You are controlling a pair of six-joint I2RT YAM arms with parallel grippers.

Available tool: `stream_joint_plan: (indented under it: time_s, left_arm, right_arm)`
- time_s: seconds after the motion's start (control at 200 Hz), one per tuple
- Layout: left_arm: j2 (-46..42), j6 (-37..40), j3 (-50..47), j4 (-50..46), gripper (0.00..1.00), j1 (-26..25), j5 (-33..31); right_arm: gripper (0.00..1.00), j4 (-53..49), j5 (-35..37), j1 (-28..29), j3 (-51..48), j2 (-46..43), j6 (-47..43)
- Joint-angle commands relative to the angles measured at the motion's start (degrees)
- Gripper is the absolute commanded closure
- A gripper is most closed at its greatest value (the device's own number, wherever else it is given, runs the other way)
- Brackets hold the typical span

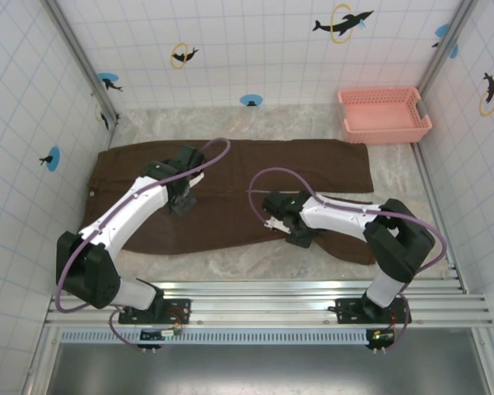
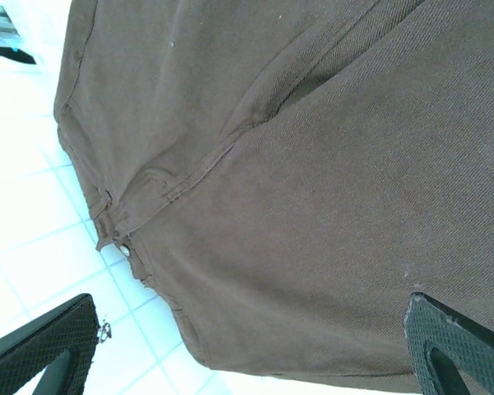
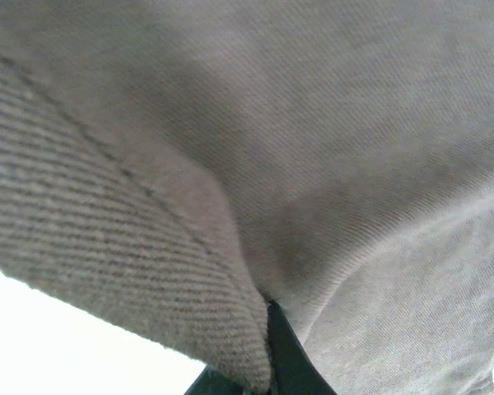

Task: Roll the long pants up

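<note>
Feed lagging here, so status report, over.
Left tool open over the long pants. Right tool shut on their near edge. Pants flat, unrolled. Pink basket far right, clear.

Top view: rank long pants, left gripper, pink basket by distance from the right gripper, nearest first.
1. long pants: pinched in the right gripper at their near edge.
2. left gripper: open, off to the left, over the pants.
3. pink basket: far right corner of the table.
</note>
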Motion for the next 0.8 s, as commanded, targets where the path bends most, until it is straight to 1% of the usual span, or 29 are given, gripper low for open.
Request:
stream_joint_plan:
  time_s: [0.0, 0.04, 0.14, 0.215, 0.28, 0.31, 0.36, 0.44, 0.515, 0.645, 0.75, 0.795]
  left_arm:
    - [-1.73, 1.24, -1.04, -0.06, 0.03, 0.54, 1.82]
    - [-2.01, 1.38, -1.32, -0.16, 0.03, 0.52, 2.55]
    - [-3.45, 1.32, -2.52, -0.35, 0.03, 0.38, 3.89]
    - [-5.24, 1.65, -3.70, -1.01, 0.03, -0.33, 4.16]
    - [-7.09, 1.85, -5.04, -1.85, 0.03, -0.84, 3.42]
    - [-7.79, 2.73, -5.58, -2.17, 0.03, -1.25, 3.65]
    - [-9.10, 3.09, -6.52, -2.15, 0.03, -2.73, 1.44]
    - [-9.94, 3.75, -7.44, -3.08, 0.03, -2.89, 1.38]
    - [-10.06, 4.72, -8.29, -2.41, 0.03, -3.20, 4.05]
    - [-6.73, 5.50, -7.44, -2.55, 0.03, -4.73, 5.18]
    - [-2.43, 6.36, -6.97, -1.89, 0.03, -5.79, 5.61]
    - [-0.47, 6.08, -6.31, -1.93, 0.03, -6.98, 5.63]
  right_arm:
    - [1.00, 1.20, 3.50, -4.64, 2.72, -3.21, 0.79]
    - [1.00, 0.99, 2.75, -7.10, 4.12, -4.17, 0.61]
    - [1.00, 0.96, -3.52, -13.38, 8.34, -6.57, 0.30]
    - [1.00, 1.81, -7.46, -15.87, 11.27, -6.76, 0.03]
    - [1.00, 1.85, -9.85, -16.42, 13.48, -5.45, -0.50]
    - [1.00, 1.75, -9.89, -16.29, 14.31, -4.54, -0.66]
    - [1.00, 1.60, -10.15, -16.02, 15.06, -3.01, -1.00]
    - [1.00, 1.50, -9.82, -15.67, 15.67, -0.82, -1.72]
    - [1.00, 1.49, -10.11, -15.72, 15.88, 0.18, -1.99]
    - [1.00, 1.37, -10.56, -16.49, 18.46, 0.65, -1.36]
    - [1.00, 0.19, -11.85, -18.19, 22.91, 2.07, -1.05]
    - [1.00, -0.52, -12.01, -18.87, 24.94, 3.00, -0.90]
